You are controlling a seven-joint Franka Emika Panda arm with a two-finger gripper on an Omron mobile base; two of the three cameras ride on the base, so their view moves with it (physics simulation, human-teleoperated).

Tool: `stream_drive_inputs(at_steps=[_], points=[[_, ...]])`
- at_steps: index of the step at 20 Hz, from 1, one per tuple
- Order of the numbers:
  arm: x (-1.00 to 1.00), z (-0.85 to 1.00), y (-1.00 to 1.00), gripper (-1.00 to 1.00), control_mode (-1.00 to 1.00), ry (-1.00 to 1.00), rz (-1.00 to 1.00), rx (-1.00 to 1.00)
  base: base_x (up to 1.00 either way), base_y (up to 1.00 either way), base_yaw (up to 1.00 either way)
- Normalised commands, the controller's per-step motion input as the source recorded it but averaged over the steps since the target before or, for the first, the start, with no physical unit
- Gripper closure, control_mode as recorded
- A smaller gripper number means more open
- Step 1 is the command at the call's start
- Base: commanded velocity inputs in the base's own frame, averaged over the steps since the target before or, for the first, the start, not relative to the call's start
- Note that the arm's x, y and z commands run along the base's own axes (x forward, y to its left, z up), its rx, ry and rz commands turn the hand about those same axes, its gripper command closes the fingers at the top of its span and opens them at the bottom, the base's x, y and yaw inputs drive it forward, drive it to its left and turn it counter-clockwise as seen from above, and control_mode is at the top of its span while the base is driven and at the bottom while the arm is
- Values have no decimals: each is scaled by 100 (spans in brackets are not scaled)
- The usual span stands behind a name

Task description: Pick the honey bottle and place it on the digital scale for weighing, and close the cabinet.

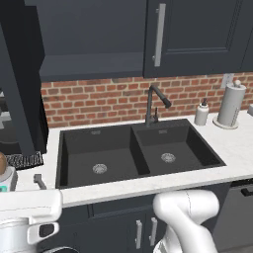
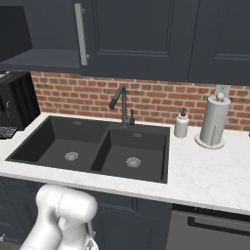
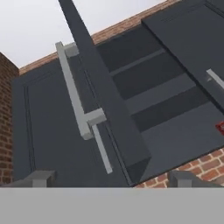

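Observation:
The honey bottle (image 1: 1, 163), amber-brown, peeks in at the far left edge and sits on the digital scale (image 1: 6, 179), whose teal display just shows. The cabinet (image 1: 94, 64) above the counter is open, its navy door (image 1: 20, 99) swung out at the left. In the hand view that door (image 3: 109, 109) is seen edge-on from below, with its long silver handle (image 3: 76, 100) on the left face and bare shelves (image 3: 166, 96) to the right. My gripper (image 3: 113, 178) is open, empty, pointing up just beneath the door's lower edge. One grey fingertip (image 1: 38, 181) rises beside the scale.
A dark double sink (image 1: 138, 153) with a black faucet (image 1: 154, 101) fills the middle counter. A soap dispenser (image 1: 201, 113) and paper towel holder (image 1: 231, 105) stand at the right. A black coffee machine (image 2: 14, 102) is left of the sink. A red can (image 3: 220, 127) sits inside the cabinet.

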Motion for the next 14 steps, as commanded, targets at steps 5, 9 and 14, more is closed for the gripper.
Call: stream_drive_inputs(at_steps=[5, 9, 14], points=[[64, 0, 23, -100, -100, 0, 0, 13, 0, 0, 0], [61, -1, 26, -100, -100, 0, 0, 11, 0, 0, 0], [16, -39, 74, -100, -100, -1, 0, 14, 0, 0, 0]])
